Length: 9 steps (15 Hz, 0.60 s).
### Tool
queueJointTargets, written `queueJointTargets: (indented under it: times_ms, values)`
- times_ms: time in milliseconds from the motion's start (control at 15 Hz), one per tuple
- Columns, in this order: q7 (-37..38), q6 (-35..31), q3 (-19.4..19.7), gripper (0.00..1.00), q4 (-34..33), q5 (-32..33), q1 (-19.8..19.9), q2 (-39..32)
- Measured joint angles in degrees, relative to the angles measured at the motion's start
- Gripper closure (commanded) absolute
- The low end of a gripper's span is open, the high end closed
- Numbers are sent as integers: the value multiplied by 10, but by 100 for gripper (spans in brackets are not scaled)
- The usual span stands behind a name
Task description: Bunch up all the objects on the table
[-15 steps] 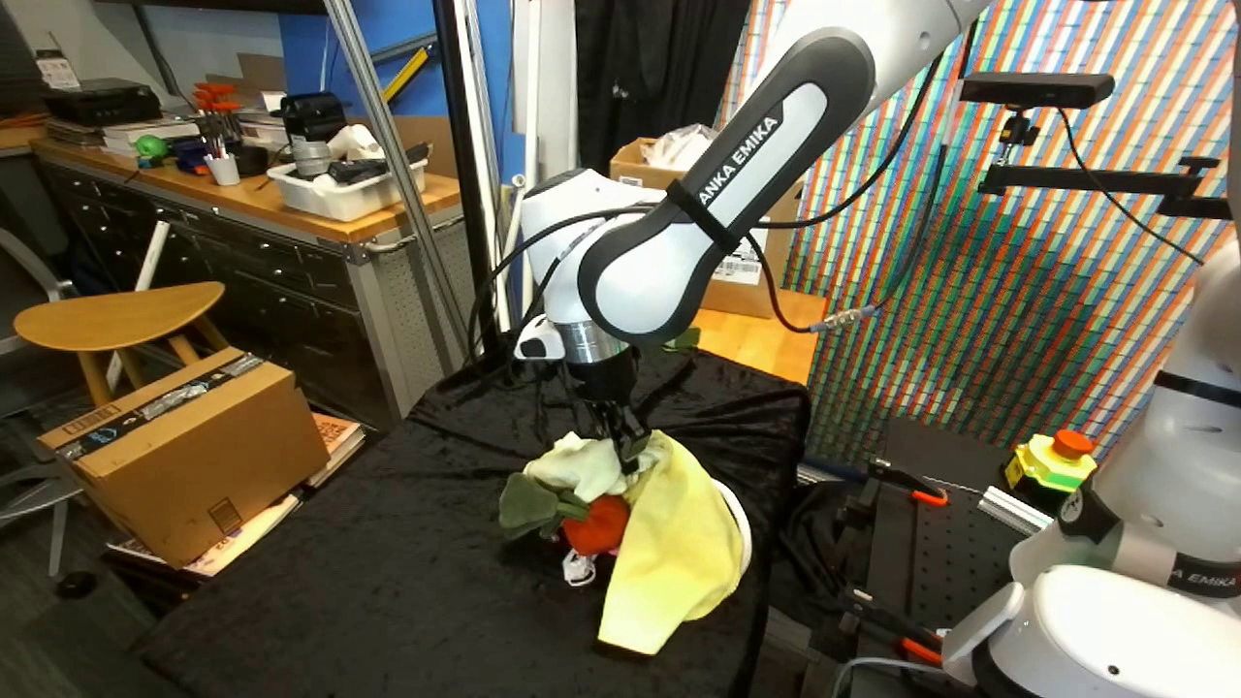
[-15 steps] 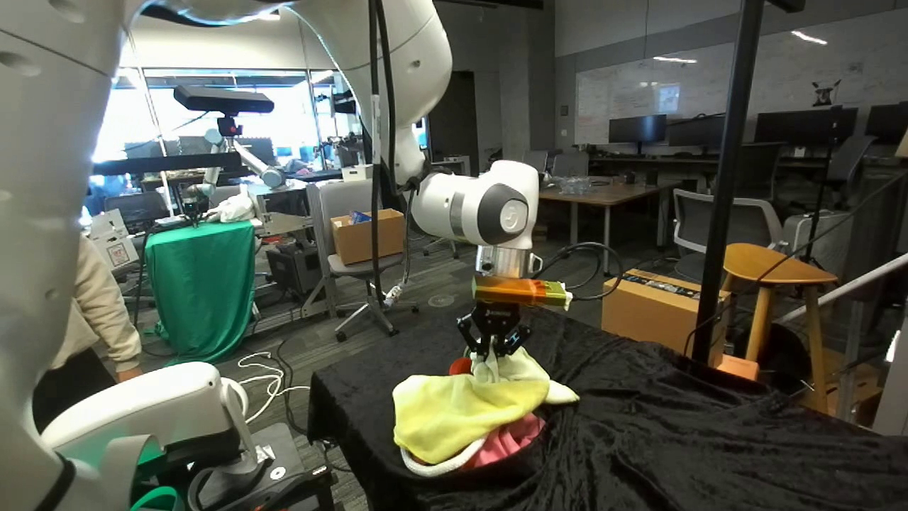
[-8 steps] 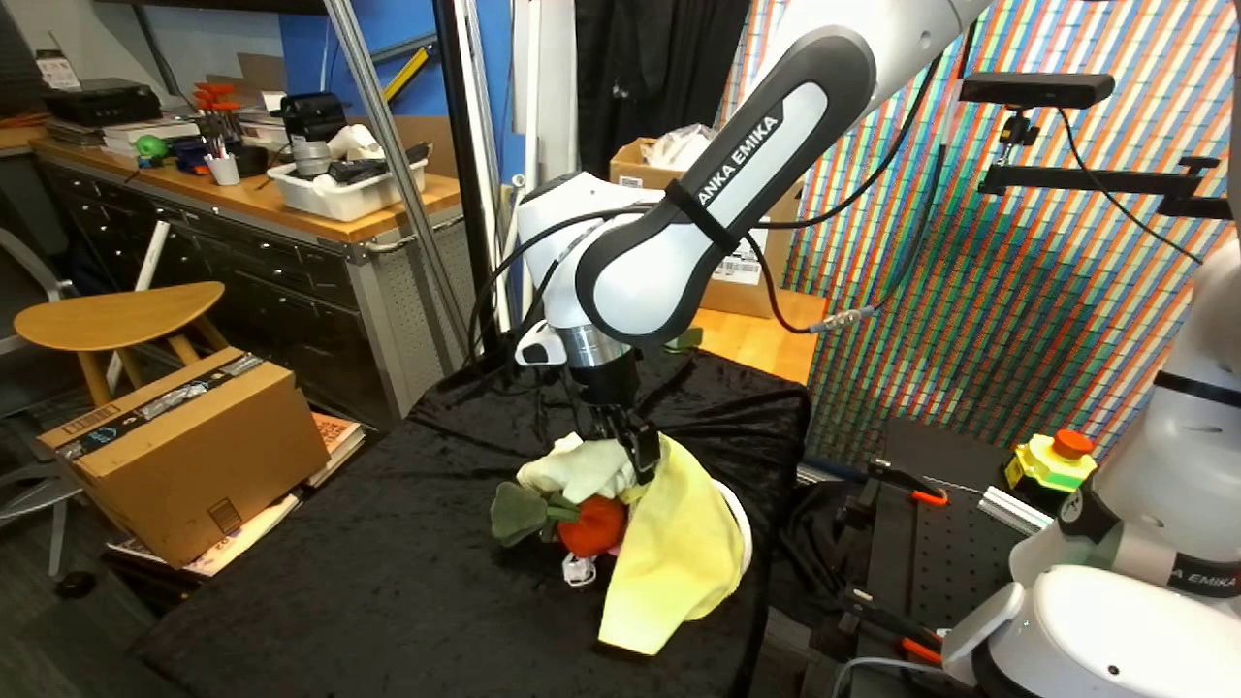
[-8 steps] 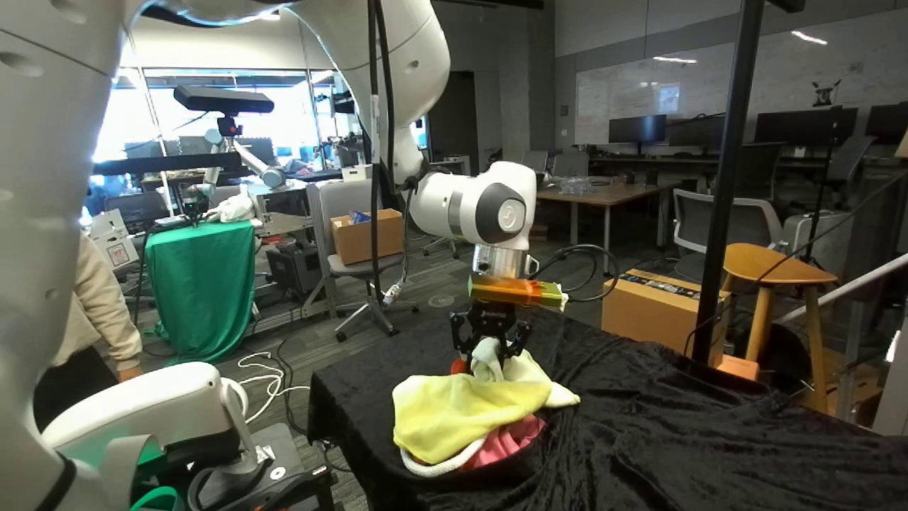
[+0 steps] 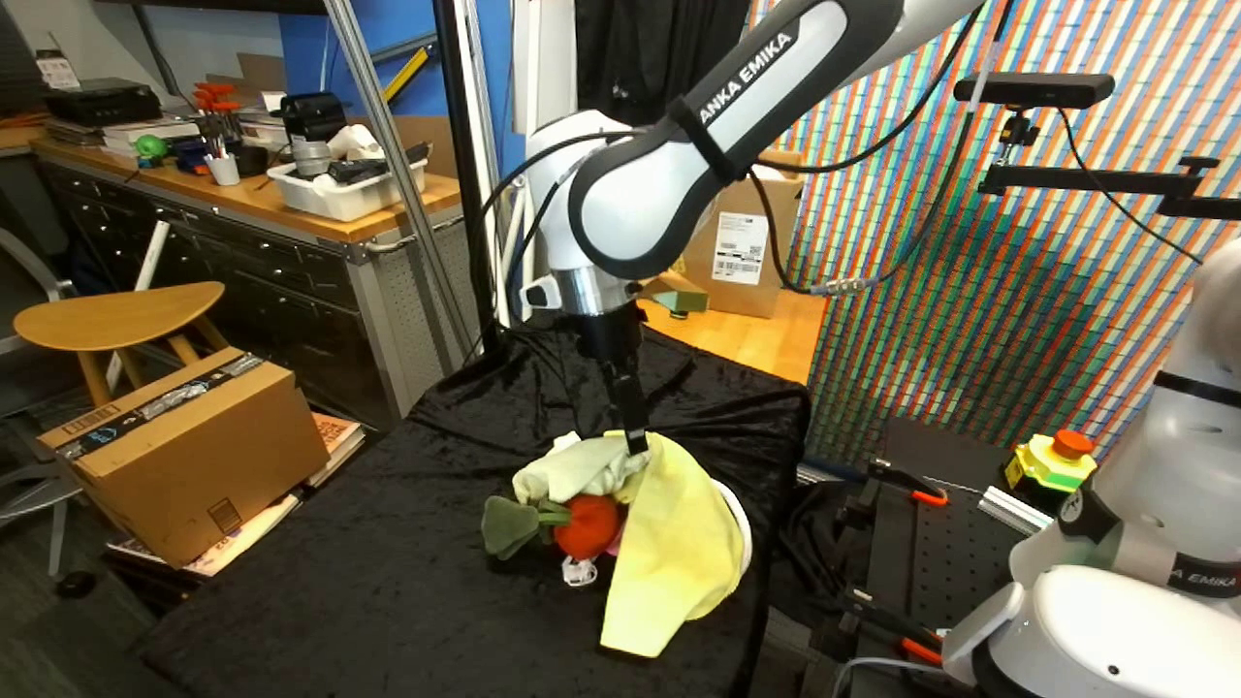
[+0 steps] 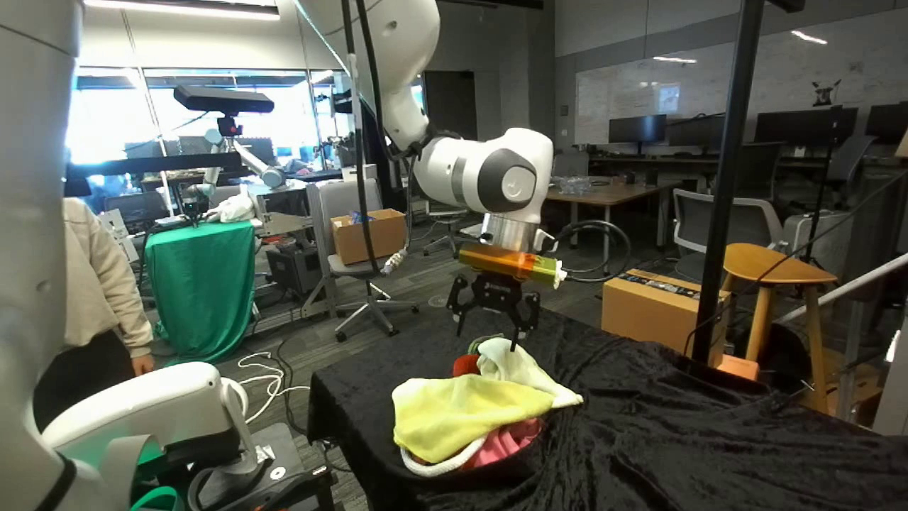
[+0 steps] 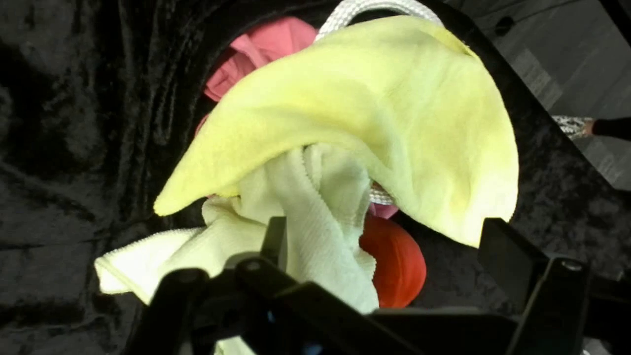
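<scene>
My gripper [image 7: 387,236] [image 6: 487,339] stands open just above the pile, its fingers wide apart with nothing gripped. Below it lies the crumpled white cloth [image 7: 320,217], partly tucked under the pale yellow cloth [image 7: 394,98]. Beside the white cloth sits the small red-orange item [image 7: 398,266], with a green part [image 5: 509,526] sticking out in an exterior view. The pink cloth [image 6: 507,441] peeks out from under the yellow one, as does the white rope [image 7: 379,7]; most of both is hidden. Everything is heaped on the black-draped table [image 5: 417,591].
A small white piece [image 5: 579,570] lies at the pile's edge. Past the table stand a cardboard box [image 5: 194,465], a wooden stool [image 5: 116,315] and a workbench [image 5: 291,218]. Another white arm [image 5: 1134,485] is to the side. A person [image 6: 106,277] stands nearby.
My gripper has opened and let go of the white cloth, then risen a little. The cloth has settled onto the pile. The red-orange item and its green part have shifted slightly outward.
</scene>
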<state>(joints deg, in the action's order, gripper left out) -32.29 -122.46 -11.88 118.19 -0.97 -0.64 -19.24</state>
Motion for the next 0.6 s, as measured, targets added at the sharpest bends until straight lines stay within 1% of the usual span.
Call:
queueJointTargets:
  times_ms: [200, 333, 467, 600]
  values:
    - [91, 55, 1, 0, 5, -23, -6, 56]
    - [161, 87, 0, 0, 19, -44, -20, 98]
    - [233, 100, -4, 0, 51, -81, -42, 145]
    - [301, 96, -11, 0, 96, -127, -68, 195]
